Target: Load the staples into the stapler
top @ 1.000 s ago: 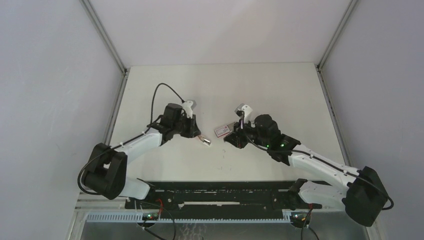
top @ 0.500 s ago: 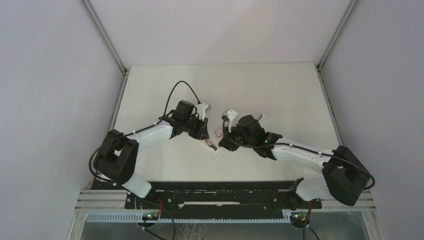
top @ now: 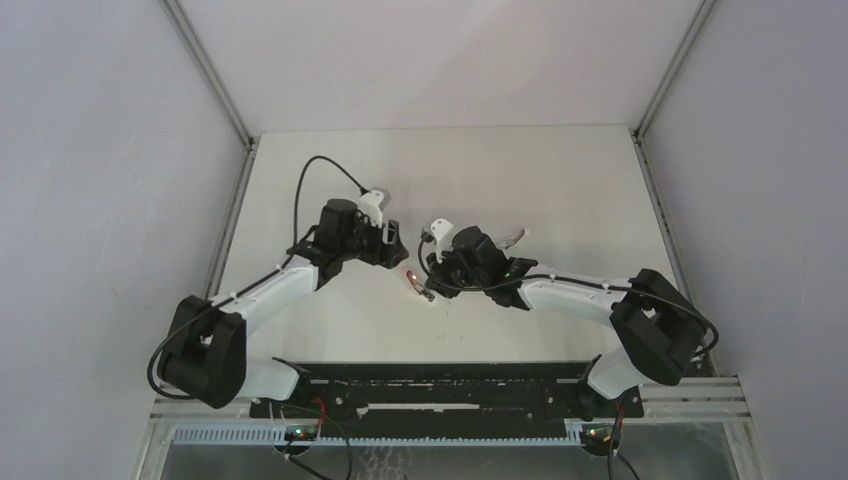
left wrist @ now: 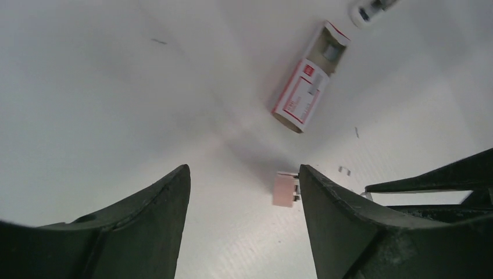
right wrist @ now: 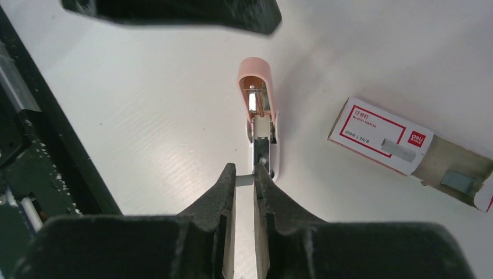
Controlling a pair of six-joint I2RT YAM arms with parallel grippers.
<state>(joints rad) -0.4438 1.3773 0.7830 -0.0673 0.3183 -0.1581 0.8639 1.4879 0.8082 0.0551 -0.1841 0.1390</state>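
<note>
The stapler (right wrist: 258,104) is small and pink, lying on the white table with its top hinged open and the metal channel showing. My right gripper (right wrist: 254,172) is shut on a small strip of staples. In the top view the stapler (top: 417,281) lies between both arms. The staples' box, labelled in red and white, is to the right of the stapler, with its inner tray (right wrist: 459,174) slid partly out. My left gripper (left wrist: 244,181) stands open just above the table, the stapler's pink tip (left wrist: 284,190) beside its right finger and the box (left wrist: 302,96) beyond. My right arm hides the box in the top view.
A few loose staples (left wrist: 344,170) lie on the table (top: 560,180) near the left gripper's right finger. Grey walls close in the table at left, right and back. A black rail (top: 440,385) runs along the near edge by the arm bases.
My left gripper has opened, let go of the stapler and drawn back to the left. My right gripper moved left from beside the box and now holds a strip of staples above the stapler's rear end.
</note>
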